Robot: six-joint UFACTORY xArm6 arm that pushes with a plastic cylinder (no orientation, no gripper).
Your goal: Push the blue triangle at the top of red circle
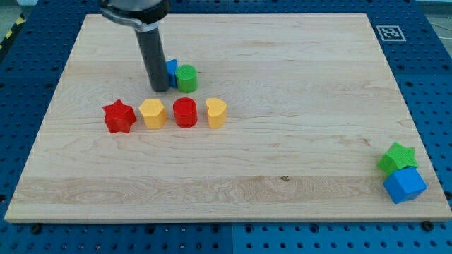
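The blue triangle (171, 71) sits toward the view's top left, mostly hidden behind my rod, touching a green circle (187, 78) on its right. My tip (159, 89) rests on the board right against the blue triangle's left side. The red circle (185, 112) lies below them, in a row of blocks, a little to the right of and below my tip.
The row holds a red star (119, 116), a yellow hexagon (152, 113), the red circle and a yellow heart (216, 112). A green star (397, 156) and a blue cube (405, 185) sit at the view's bottom right, near the board's edge (424, 212).
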